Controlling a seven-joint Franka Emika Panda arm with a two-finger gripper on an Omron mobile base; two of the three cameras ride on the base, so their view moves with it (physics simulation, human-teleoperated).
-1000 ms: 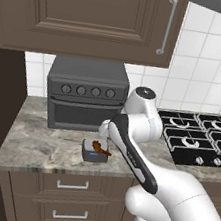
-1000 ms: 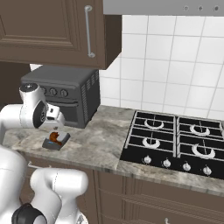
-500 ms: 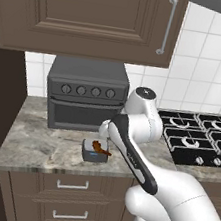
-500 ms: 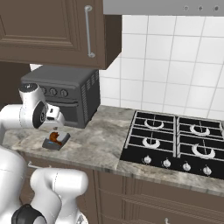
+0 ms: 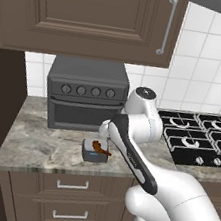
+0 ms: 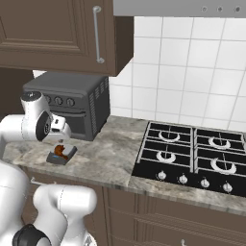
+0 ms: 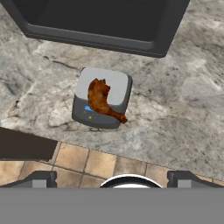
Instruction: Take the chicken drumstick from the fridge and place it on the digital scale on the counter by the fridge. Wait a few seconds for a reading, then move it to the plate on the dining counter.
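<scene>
The drumstick point(image 7: 102, 101) is lying right on top of the scale point(image 7: 114, 87), its thin end poking out past the front edge. The scale sits on the surface point(image 7: 175, 100) just in front of the toaster oven point(image 5: 85, 98). The hand point(image 7: 112, 178) hangs above the scale with fingers spread apart, gripping nothing.

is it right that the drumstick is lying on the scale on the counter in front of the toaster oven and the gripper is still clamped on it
Not quite. The chicken drumstick does lie on the digital scale before the toaster oven, but the gripper is open and clear above it, as the hand view shows.
</scene>
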